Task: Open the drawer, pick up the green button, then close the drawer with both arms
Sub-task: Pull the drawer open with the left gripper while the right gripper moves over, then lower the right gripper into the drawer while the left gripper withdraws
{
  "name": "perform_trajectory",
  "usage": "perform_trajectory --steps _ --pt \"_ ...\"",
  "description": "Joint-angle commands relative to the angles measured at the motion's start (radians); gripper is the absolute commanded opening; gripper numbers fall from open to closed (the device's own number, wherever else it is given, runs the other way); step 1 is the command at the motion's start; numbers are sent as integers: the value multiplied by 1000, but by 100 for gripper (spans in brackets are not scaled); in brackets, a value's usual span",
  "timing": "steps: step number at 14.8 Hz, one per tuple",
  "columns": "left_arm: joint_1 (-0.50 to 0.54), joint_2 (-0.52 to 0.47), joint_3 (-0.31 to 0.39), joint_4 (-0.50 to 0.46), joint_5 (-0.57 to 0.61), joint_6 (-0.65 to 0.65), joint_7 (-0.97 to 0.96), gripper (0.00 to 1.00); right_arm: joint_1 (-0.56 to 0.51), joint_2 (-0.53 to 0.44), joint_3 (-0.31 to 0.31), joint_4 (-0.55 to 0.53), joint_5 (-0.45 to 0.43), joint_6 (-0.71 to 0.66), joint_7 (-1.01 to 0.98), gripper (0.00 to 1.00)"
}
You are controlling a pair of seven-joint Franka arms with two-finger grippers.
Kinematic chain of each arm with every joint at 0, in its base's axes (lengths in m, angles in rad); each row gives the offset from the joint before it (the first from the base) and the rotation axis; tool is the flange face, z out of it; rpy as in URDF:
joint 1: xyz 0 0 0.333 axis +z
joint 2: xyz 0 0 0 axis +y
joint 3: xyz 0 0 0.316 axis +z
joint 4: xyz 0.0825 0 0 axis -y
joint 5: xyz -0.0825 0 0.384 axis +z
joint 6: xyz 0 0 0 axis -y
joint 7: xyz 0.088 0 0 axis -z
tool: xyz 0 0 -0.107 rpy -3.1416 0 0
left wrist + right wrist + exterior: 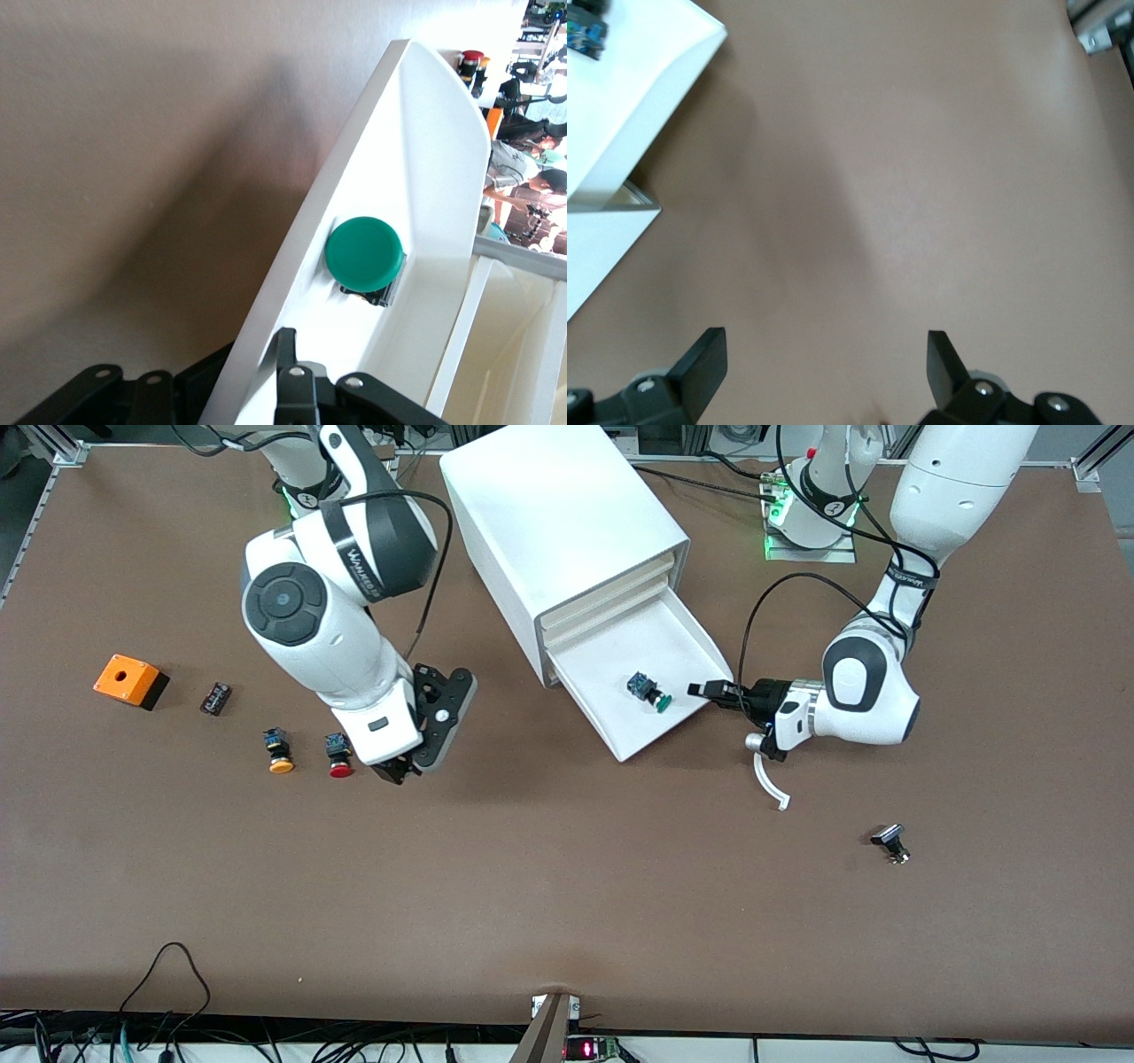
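The drawer [640, 735] stands pulled out of the white cabinet [567, 522], toward the front camera. The green-capped button [651, 692] lies on its side in the drawer; it also shows in the left wrist view [363, 254]. My left gripper [709, 688] is at the drawer's front edge, one finger [283, 350] inside and the other outside, shut on that wall [292, 292]. My right gripper [400, 769] is open and empty over bare table beside the red-capped button; its wrist view shows wide-apart fingers [704, 354] and a corner of the drawer [629, 97].
A red-capped button [339, 755] and an orange-capped button [279, 752] lie toward the right arm's end, with a small black part [215, 698] and an orange box [130, 680]. A small black-and-grey part [890, 842] lies toward the left arm's end, nearer the front camera.
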Motion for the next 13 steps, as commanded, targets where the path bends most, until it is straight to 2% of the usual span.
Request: perform_trajectory --steps 1,2,4,7,8,10,11,13 --pt "-1 8 9 22 1 92 -56 26 24 59 26 92 13 -12 -21 100" --pt "0 7 9 15 -3 87 -51 99 29 69 43 106 13 -12 -20 100" --pt "2 -12 8 16 -8 90 -48 100 31 89 71 129 13 -6 -10 100" --pt "9 -82 9 22 12 96 -51 100 60 125 78 151 14 22 2 100" --pt "28 -117 9 25 89 112 -51 100 69 126 78 151 14 27 47 100" --pt "89 -240 6 45 319 191 -50 100 93 139 78 152 11 30 124 100" --pt "122 -306 8 56 386 201 -51 100 112 142 78 152 8 45 141 100" --pt "164 -373 6 59 412 201 -54 100 153 155 72 152 6 64 204 100"
